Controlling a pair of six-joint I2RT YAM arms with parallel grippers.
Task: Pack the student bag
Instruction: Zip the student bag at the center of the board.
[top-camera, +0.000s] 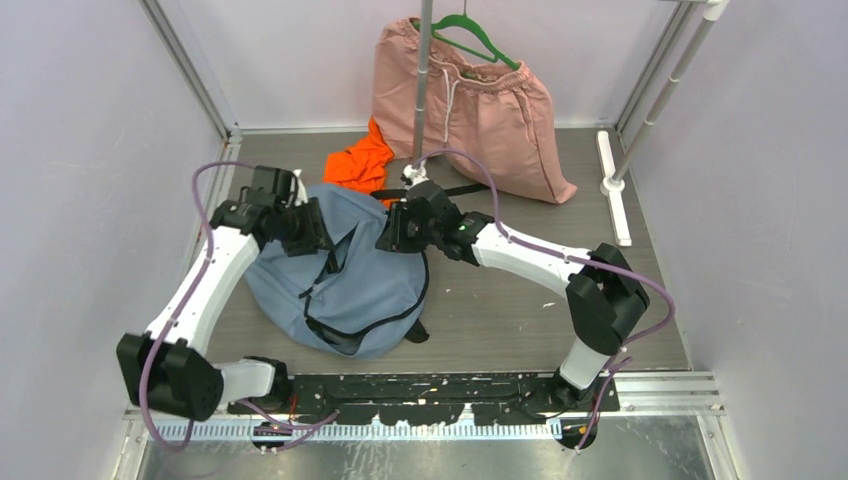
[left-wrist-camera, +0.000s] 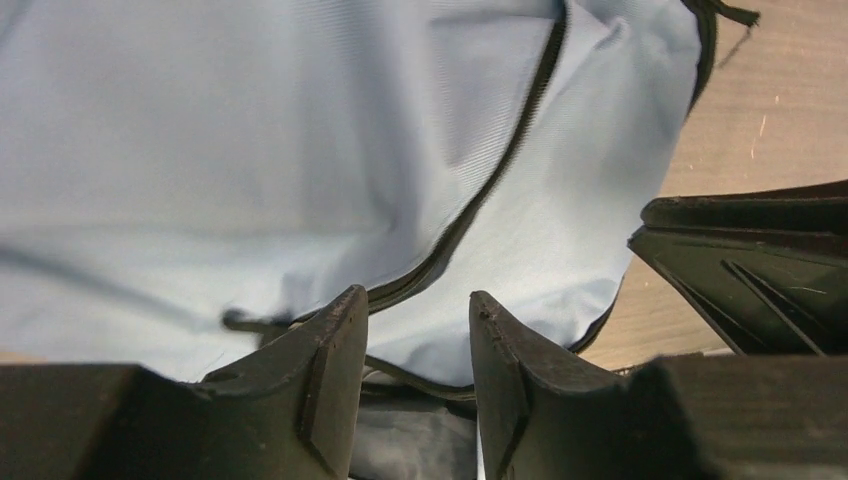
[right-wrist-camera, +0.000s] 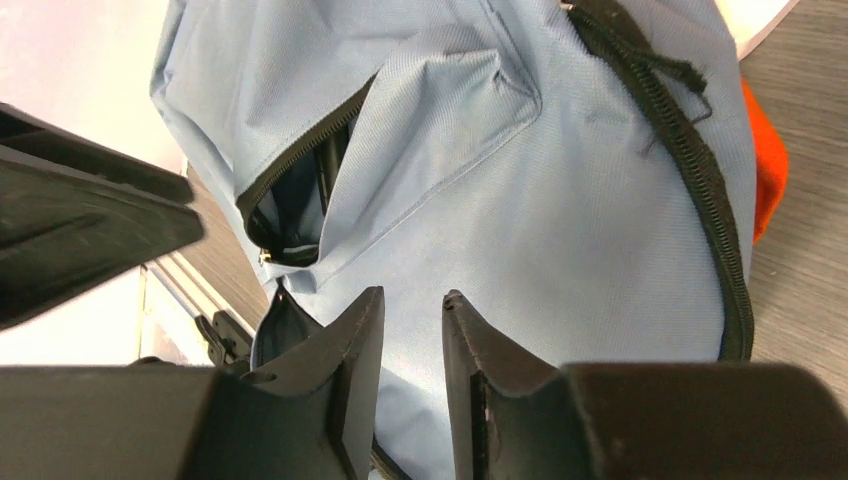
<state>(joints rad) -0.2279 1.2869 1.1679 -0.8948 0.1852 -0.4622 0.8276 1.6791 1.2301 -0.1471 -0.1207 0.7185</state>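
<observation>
1. Soft, grey-blue student bag (top-camera: 350, 285), slumped on the grey table (top-camera: 500, 310) between the two arms, a bit toward the left side.
2. Around the bag's near side, a long black zipper (top-camera: 385, 320), looking open in a big curve. Dark lining (left-wrist-camera: 400, 440) peeking out at the edge.
3. On the front, a small pocket (right-wrist-camera: 290, 200), unzipped part way, flap sticking up. Too dark in there to tell what is inside.
4. At the bag's far left corner, the left gripper (left-wrist-camera: 418, 300). Fingers a little apart, with the bag's edge and a bit of zipper only seen below through the gap. Not squeezing the cloth or sitting around it.
5. At the bag's far right corner, the right gripper (right-wrist-camera: 414, 295). Fingers nearly together, only a thin gap, blue cloth showing in it. Cannot tell if pinching here.
6. Outside the bag, an orange cloth (top-camera: 360, 165), on the table and right up against the bag's far edge.
7. Also outside the bag, pink shorts (top-camera: 480, 110) on a green hanger (top-camera: 480, 38) at the back, beside a metal pole (top-camera: 424, 80), legs reaching down to the table.
</observation>
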